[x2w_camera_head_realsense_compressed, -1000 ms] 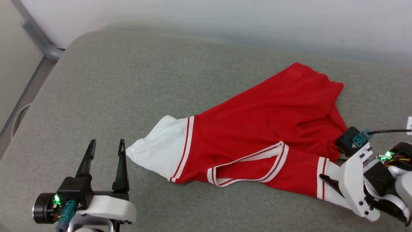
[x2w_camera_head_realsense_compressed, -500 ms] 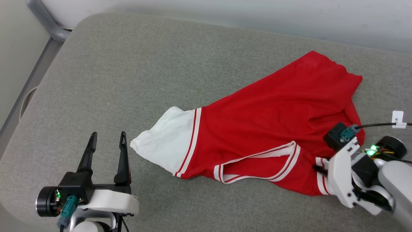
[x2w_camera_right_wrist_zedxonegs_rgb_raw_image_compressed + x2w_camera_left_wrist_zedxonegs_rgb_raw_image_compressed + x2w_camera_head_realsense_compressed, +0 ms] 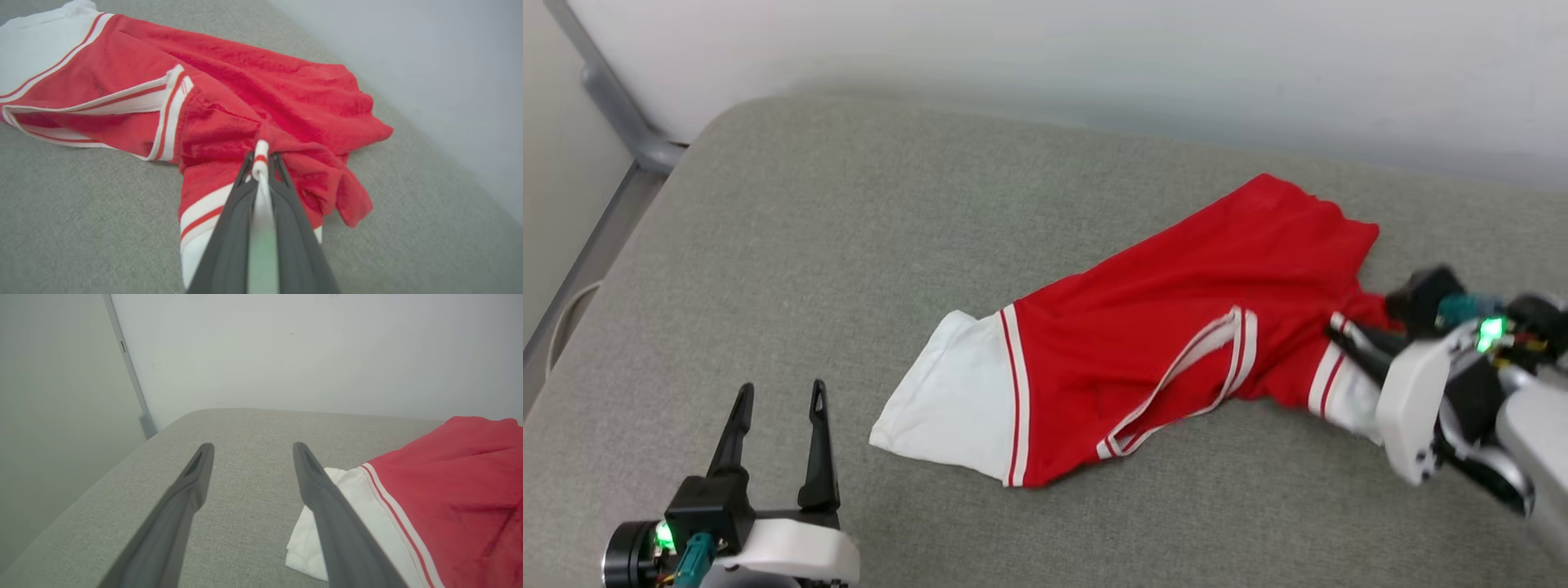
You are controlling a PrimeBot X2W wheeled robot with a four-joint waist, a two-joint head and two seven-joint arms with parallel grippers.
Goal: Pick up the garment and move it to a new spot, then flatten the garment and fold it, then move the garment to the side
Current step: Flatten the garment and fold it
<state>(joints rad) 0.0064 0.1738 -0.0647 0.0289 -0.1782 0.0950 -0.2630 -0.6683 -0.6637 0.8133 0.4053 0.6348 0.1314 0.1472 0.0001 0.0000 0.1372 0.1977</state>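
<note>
Red garment [image 3: 1152, 310] within right gripper [image 3: 261, 160]

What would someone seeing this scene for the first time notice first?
A red jersey shirt lies rumpled on the grey cushion, toward its right side. The right hand is shut on the shirt's striped sleeve trim at the right end, bunching the cloth. The left hand stands open at the lower left, apart from the shirt.
</note>
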